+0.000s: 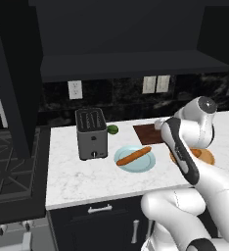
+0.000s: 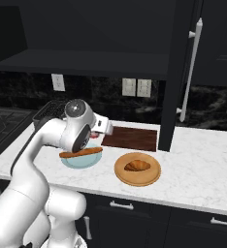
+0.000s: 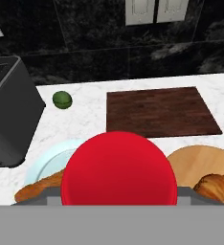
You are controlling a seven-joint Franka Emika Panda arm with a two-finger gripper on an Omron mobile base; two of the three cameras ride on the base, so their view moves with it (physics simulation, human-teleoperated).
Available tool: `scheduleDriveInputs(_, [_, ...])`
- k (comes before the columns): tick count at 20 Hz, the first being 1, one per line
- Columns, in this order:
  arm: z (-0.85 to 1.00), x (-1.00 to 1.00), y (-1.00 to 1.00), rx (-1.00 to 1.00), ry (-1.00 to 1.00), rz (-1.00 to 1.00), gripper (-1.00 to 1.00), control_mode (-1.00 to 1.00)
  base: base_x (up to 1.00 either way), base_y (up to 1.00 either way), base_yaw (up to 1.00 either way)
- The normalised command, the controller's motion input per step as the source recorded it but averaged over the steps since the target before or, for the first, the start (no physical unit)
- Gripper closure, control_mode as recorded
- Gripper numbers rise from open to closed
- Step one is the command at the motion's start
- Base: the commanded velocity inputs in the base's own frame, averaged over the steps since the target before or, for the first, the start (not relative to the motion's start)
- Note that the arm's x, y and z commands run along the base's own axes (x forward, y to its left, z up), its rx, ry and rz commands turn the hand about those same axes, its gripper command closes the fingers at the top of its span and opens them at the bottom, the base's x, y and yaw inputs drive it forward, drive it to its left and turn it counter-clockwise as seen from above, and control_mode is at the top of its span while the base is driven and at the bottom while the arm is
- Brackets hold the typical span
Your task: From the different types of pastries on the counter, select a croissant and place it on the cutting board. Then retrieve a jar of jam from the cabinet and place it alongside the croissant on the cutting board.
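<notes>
Fingers of the gripper pinched the red jar of jam above the counter, near the empty cutting board.

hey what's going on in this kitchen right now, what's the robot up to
The robot arm's gripper is holding a red jar of jam above the counter, just short of the cutting board. The board is bare. The croissant sits on the round wooden plate, so that step looks undone. A long baguette-like pastry lies on the pale blue plate beside the toaster.
</notes>
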Motion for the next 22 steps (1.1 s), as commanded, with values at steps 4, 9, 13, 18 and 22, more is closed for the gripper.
scheduleDriveInputs(4, [-0.38,0.03,0.01,-0.02,0.0,0.0,1.0,-1.0,0.0,0.0,0.0])
scheduleDriveInputs(9, [0.0,0.73,0.0,0.0,0.0,0.0,1.0,-1.0,0.0,0.0,0.0])
scheduleDriveInputs(13, [0.0,0.25,0.0,0.0,0.0,0.0,1.0,-1.0,0.0,0.0,0.0])
scheduleDriveInputs(18, [-0.09,0.36,-0.11,-0.01,0.0,0.0,1.0,-1.0,0.0,0.0,0.0])
scheduleDriveInputs(22, [-0.17,0.0,0.01,0.0,0.01,0.0,1.0,-1.0,0.0,0.0,0.0])
